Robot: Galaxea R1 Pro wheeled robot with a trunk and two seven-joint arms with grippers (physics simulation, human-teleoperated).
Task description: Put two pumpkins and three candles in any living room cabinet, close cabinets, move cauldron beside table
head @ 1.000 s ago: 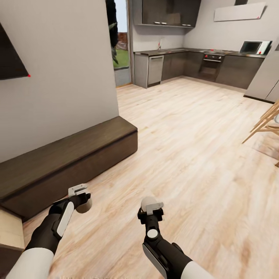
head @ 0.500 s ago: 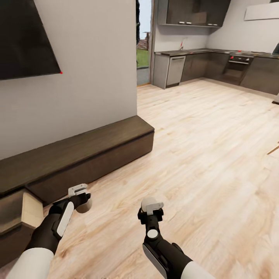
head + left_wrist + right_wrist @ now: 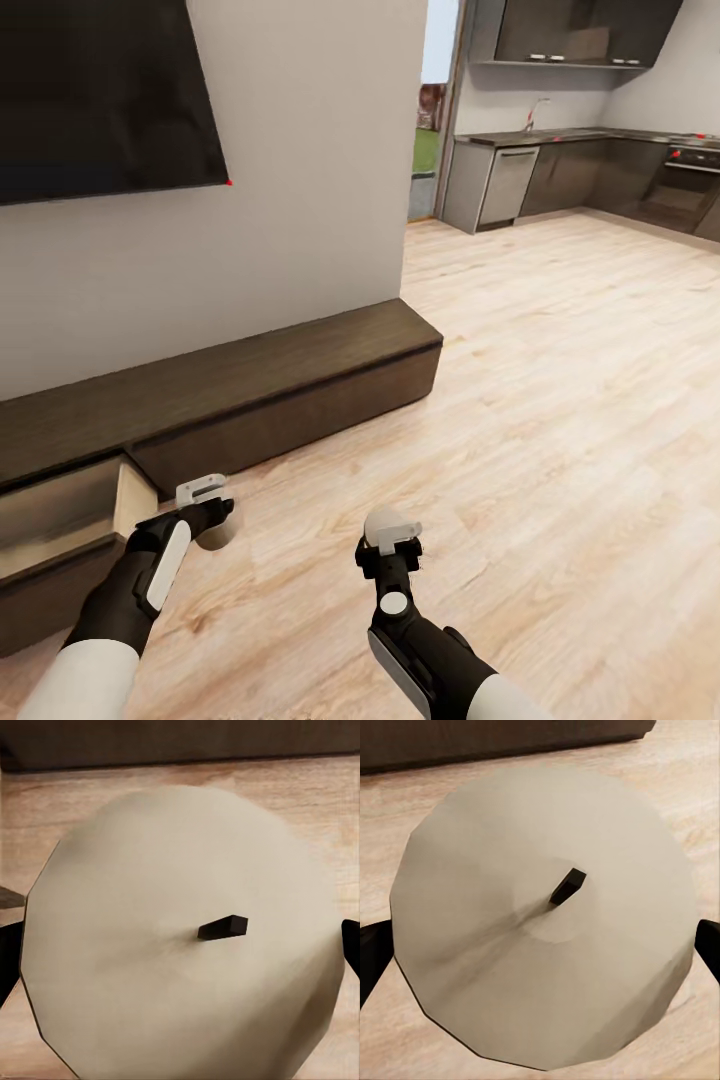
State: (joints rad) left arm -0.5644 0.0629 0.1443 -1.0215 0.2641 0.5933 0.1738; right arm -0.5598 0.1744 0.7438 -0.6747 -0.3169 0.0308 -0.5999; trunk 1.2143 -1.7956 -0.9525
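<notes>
Two candles are in my hands. My left gripper [image 3: 205, 508] is shut on one candle [image 3: 217, 533], whose pale round top and dark wick [image 3: 223, 927] face the left wrist camera. My right gripper [image 3: 392, 535] is shut on another candle [image 3: 383, 524], and its pale top [image 3: 547, 945] shows close up in the right wrist view. The long, low dark-brown cabinet [image 3: 280, 370] runs along the wall ahead and to the left. One drawer [image 3: 60, 510] at its left end stands pulled out, its pale wood side [image 3: 131, 495] just left of my left gripper. The pumpkins and cauldron are out of view.
A dark flat screen [image 3: 100, 90] hangs on the grey wall above the cabinet. Past the wall's corner lie a doorway [image 3: 425, 150] and a kitchen [image 3: 580, 170] with dark units. Light wood floor [image 3: 560, 420] stretches to the right.
The head view has swung left, so the wall, cabinet and kitchen slid right in the picture and the open drawer came into view. Both arms keep their pose and their candles.
</notes>
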